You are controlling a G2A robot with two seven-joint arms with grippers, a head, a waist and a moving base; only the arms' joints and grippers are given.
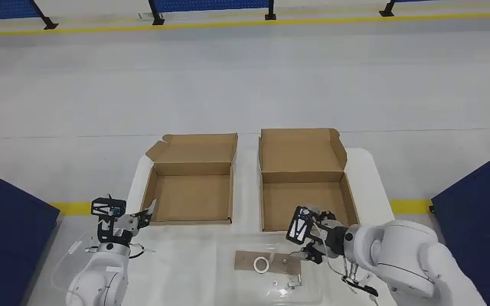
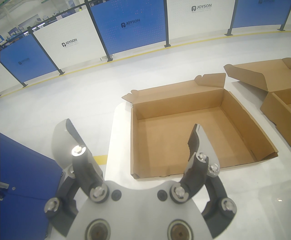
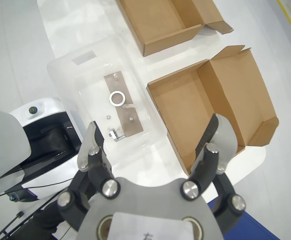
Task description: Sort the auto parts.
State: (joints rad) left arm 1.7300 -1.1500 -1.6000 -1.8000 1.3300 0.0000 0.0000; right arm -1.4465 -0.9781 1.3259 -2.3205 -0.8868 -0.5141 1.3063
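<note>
Two open cardboard boxes stand side by side, the left box [image 1: 191, 197] [image 2: 193, 134] and the right box [image 1: 308, 200] [image 3: 216, 95], both with bare floors. In front of them a clear tray [image 1: 306, 294] [image 3: 66, 68] holds a brown card [image 1: 268, 262] [image 3: 124, 109] with a white ring [image 1: 261, 265] [image 3: 117, 98] on it. A small metal clip [image 3: 116, 135] [image 1: 282, 288] and two tiny fasteners lie beside it. My left gripper [image 1: 145, 226] [image 2: 131, 127] hovers open by the left box's near left corner. My right gripper [image 1: 301, 239] [image 3: 154, 121] hangs open over the right box's near edge, above the tray.
The white table [image 1: 364, 172] ends close behind and beside the boxes. Blue panels [image 1: 23, 229] flank it low on both sides. The left box [image 3: 159, 20] lies beyond the tray in the right wrist view. Bare tabletop [image 2: 238, 188] runs in front of the left box.
</note>
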